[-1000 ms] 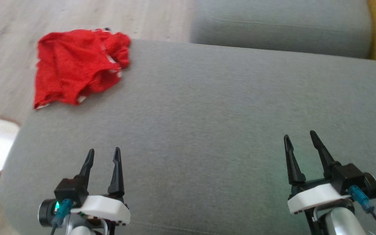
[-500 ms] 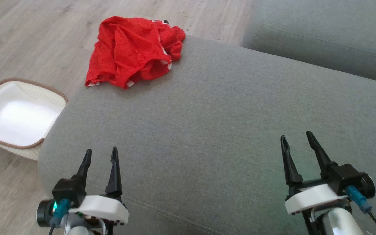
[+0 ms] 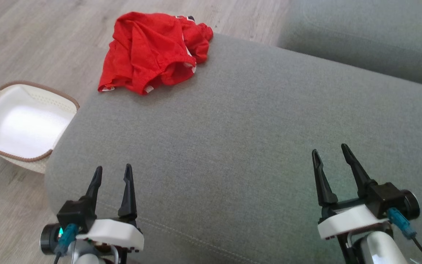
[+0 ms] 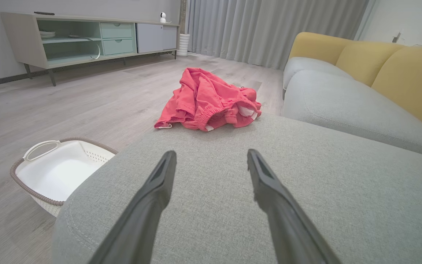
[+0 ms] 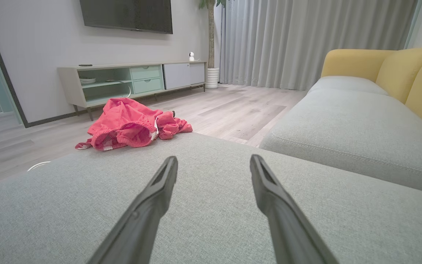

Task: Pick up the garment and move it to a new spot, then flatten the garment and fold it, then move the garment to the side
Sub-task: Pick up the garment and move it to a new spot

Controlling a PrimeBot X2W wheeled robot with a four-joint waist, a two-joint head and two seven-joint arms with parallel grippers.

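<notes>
A crumpled red garment with white trim lies bunched at the far left corner of the grey ottoman cushion, partly hanging over its edge. The left wrist view shows the garment straight ahead, and the right wrist view has the garment ahead to the left. My left gripper hovers open over the near left of the cushion, nothing between its fingers. My right gripper hovers open at the near right, also holding nothing. Both are well short of the garment.
A white basket with a brown rim stands on the wooden floor left of the ottoman. A grey sofa seat with yellow backrests lies beyond on the right. A low TV cabinet lines the far wall.
The head camera has swung, so the garment sits further right in view and the basket has come into sight. Both grippers stay open but have swung too.
</notes>
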